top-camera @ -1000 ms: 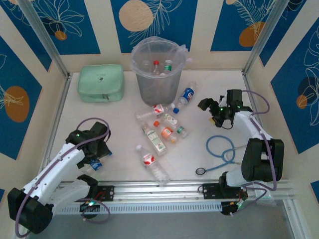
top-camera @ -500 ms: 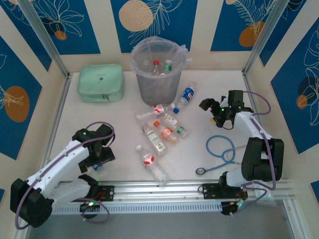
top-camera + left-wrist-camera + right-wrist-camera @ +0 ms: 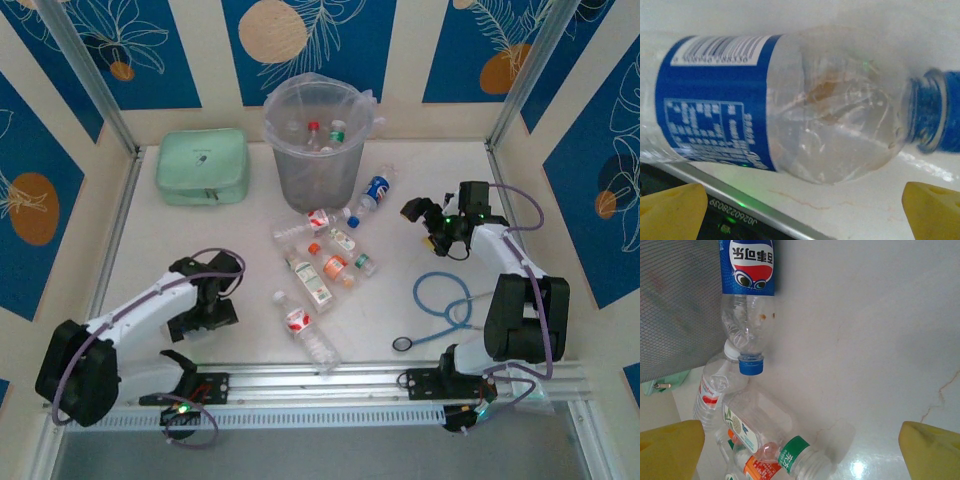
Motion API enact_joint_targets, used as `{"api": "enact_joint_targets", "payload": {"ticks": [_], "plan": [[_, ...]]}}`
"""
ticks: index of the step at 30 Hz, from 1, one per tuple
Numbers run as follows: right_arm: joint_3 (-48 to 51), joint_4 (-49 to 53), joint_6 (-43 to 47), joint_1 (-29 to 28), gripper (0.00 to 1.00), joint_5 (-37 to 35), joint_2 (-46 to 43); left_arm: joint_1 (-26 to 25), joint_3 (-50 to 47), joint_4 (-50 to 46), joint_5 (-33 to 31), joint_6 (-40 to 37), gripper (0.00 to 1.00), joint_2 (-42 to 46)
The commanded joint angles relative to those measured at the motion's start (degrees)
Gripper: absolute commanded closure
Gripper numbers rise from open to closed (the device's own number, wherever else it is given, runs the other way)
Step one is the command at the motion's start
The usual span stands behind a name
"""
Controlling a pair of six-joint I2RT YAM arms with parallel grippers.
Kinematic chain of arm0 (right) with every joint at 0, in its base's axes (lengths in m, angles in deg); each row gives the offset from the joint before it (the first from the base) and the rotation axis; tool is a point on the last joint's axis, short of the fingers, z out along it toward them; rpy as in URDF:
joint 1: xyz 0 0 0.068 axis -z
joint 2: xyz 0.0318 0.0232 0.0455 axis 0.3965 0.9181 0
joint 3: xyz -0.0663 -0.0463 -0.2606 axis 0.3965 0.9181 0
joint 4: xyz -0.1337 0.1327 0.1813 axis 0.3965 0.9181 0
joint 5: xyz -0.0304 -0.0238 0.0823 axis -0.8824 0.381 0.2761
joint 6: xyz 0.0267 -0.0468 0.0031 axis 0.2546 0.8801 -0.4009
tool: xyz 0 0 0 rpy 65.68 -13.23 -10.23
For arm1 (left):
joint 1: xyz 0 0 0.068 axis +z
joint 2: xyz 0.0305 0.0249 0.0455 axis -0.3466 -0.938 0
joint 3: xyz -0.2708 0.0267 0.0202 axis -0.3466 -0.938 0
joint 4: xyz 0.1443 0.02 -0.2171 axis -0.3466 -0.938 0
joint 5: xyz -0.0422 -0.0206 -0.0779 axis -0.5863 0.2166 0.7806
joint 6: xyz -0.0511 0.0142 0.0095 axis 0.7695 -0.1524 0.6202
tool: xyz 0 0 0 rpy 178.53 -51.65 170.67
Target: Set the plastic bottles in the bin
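Note:
A clear bottle with a blue label and blue cap (image 3: pixel 790 100) lies on its side on the table, just beyond the wide-apart yellow fingertips of my left gripper (image 3: pixel 800 210), which is open. From above, that gripper (image 3: pixel 203 318) sits low at the front left and covers the bottle. The bin (image 3: pixel 315 150) stands at the back centre with a few bottles inside. A blue-labelled bottle (image 3: pixel 375 190) lies beside the bin, and several bottles (image 3: pixel 325 262) are scattered mid-table. My right gripper (image 3: pixel 412 211) hovers open to their right, looking at the blue-capped bottle (image 3: pixel 747 315) and a green-capped one (image 3: pixel 767 432).
A mint-green zip case (image 3: pixel 201 166) lies at the back left. A blue stethoscope (image 3: pixel 445 300) curls on the table at the front right, below the right arm. A metal rail (image 3: pixel 330 378) runs along the near edge. The bin's mesh wall (image 3: pixel 675 305) shows at the left of the right wrist view.
My left arm has lowered its gripper over the blue-capped bottle near the front edge. The right arm has barely moved.

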Motion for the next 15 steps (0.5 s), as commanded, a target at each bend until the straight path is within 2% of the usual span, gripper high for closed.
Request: {"api": "enact_joint_targets", "payload": {"ticks": [1,8,15], "plan": [[0.79,-0.14,0.51,0.55,0.00,1.84,0.47,0.09,2.20,2.73,-3.76,-3.09,0.00,-2.47],[1.08,-0.14,0.64,0.81,0.00,1.92,0.53,0.27,6.87,7.04,-8.03,-7.13,0.01,-7.06],[0.91,0.52,1.23,1.41,0.00,2.03,0.23,0.45,8.93,13.39,-8.03,-9.83,0.00,-7.10]]}}
